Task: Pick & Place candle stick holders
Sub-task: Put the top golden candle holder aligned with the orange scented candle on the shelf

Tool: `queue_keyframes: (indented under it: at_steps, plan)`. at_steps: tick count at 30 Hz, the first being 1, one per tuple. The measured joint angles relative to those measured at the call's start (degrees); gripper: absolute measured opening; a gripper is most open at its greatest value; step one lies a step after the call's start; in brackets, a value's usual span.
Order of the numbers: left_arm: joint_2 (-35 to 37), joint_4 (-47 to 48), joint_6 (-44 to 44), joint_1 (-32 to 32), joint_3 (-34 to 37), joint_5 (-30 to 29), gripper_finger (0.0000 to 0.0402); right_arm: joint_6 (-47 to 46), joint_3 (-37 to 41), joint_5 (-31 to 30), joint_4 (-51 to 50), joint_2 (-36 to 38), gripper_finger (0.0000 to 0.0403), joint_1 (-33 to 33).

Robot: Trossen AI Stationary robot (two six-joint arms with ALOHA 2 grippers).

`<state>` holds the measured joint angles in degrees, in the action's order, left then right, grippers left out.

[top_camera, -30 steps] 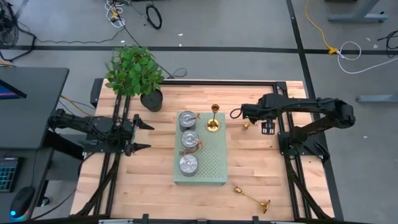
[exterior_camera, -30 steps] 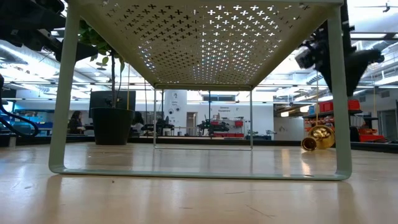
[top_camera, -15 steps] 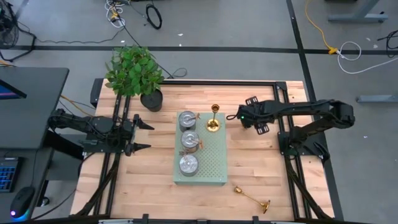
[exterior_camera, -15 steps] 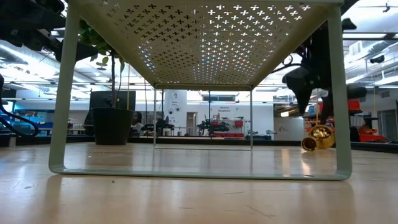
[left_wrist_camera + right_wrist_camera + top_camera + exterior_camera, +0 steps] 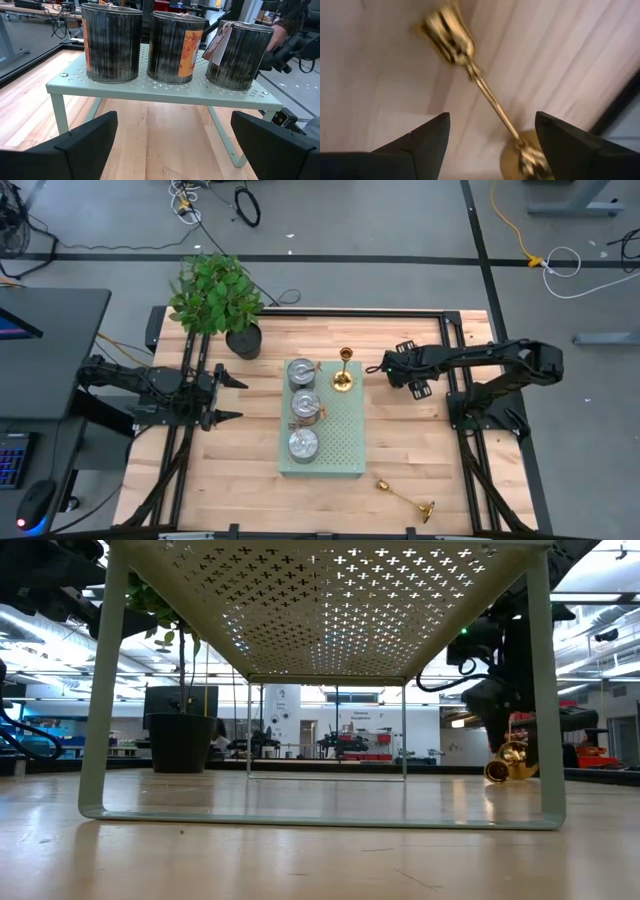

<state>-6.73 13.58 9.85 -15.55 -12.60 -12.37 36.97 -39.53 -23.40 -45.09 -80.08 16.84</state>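
High view looks straight down; low view sits under the green rack (image 5: 320, 600) — both share it.

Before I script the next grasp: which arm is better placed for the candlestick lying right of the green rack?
The right. The right gripper hovers open directly above that lying candlestick, which sits between its fingers in the right wrist view. The left gripper waits open on the far side of the green rack.

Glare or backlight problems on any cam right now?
Low view: strongly backlit, right arm in silhouette, candle stick holder glinting. High view: even light, soft shadows. Right wrist view: right gripper open above the holder, bright highlights on its brass cup.
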Motion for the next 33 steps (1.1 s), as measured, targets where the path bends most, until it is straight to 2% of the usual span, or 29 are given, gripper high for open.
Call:
queue_keyframes:
  at_steps: [3, 8, 16, 22, 30, 33]
  plan:
    - [0.0, 0.0, 0.0, 0.0, 0.0, 0.0, 0.0399, 0.6, 0.0, 2.3, 0.9, -0.6, 0.0294, 0.7]
    - [0.0, 0.0, 0.0, 0.0, 0.0, 0.0, 0.0399, 3.0, 0.0, 2.5, 3.8, -3.2, 0.0290, 2.3]
    - [0.0, 0.0, 0.0, 0.0, 0.0, 0.0, 0.0399, 6.5, -0.3, 2.9, 6.3, -8.3, 0.0249, 4.8]
    - [0.0, 0.0, 0.0, 0.0, 0.0, 0.0, 0.0399, 7.3, -0.2, 2.9, 6.5, -8.7, 0.0176, 5.8]
    - [0.0, 0.0, 0.0, 0.0, 0.0, 0.0, 0.0399, 6.5, 0.0, 2.9, 6.2, -8.9, 0.0022, 6.5]
    - [0.0, 0.0, 0.0, 0.0, 0.0, 0.0, 0.0399, 4.7, 0.0, 2.7, 5.9, -8.9, 0.0015, 6.5]
